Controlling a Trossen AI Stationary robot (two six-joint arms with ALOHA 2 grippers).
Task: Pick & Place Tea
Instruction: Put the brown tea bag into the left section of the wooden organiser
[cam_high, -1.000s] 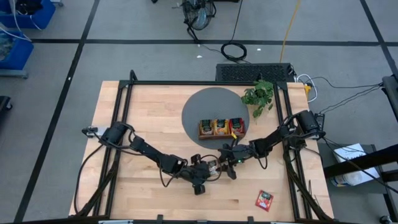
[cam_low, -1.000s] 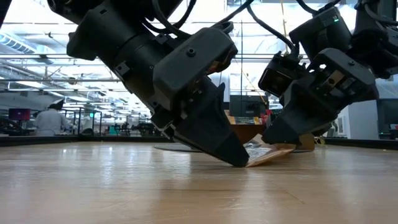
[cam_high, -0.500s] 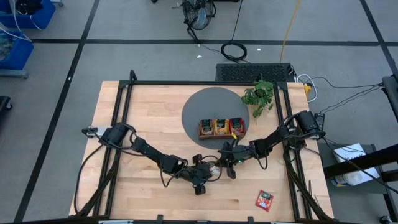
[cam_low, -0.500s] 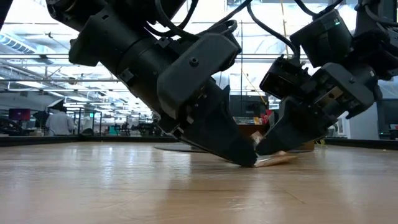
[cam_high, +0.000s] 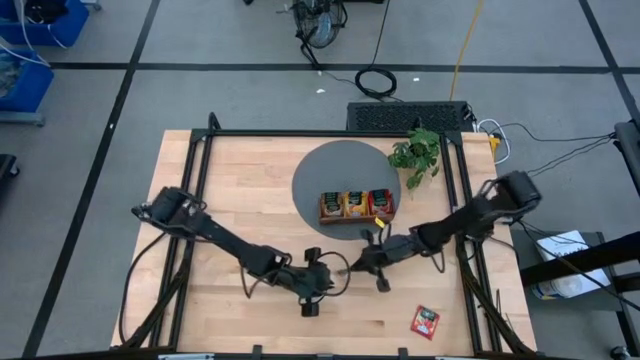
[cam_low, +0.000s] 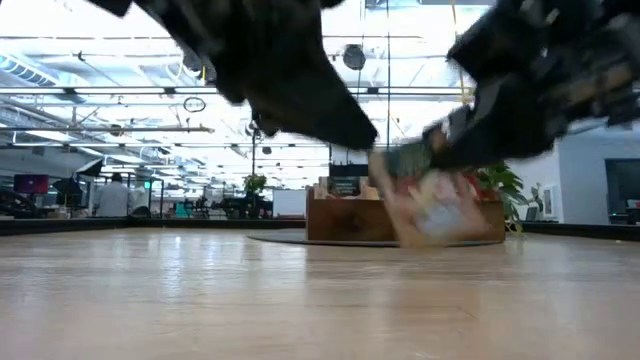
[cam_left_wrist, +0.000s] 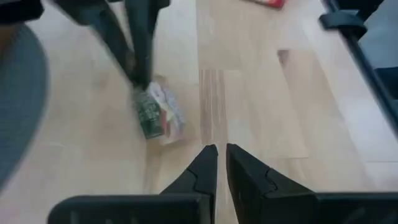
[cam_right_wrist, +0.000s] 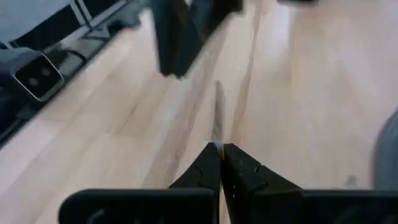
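Right gripper (cam_high: 352, 266) was seen just above the desk (cam_high: 230, 200), in front of the tray (cam_high: 357, 207), with its fingers (cam_right_wrist: 208, 163) pinched shut on a sachet (cam_left_wrist: 157, 112). In the right wrist view the sachet was seen edge-on, as a thin strip sticking out from between the fingertips. In the left wrist view the sachet hung from the right fingers, pale with a green label, tilted and clear of the wood. In the low view it was blurred but appeared lifted off the desk, in front of the tray.

Left gripper (cam_high: 318, 282) was placed low over the desk, just beside the right one, on the side away from the tray. Its fingers (cam_left_wrist: 205, 163) were nearly closed, a thin gap left between them, nothing held.

The tray was found on the grey mat (cam_high: 335, 165), its three compartments filled with sachets: reddish ones at the right end, orange-green ones in the middle and left, as far as could be told from above. A red sachet (cam_high: 425, 321) was lying flat near the desk's front edge, well apart from both grippers. A plant (cam_high: 418, 154) was seen at the mat's right edge.
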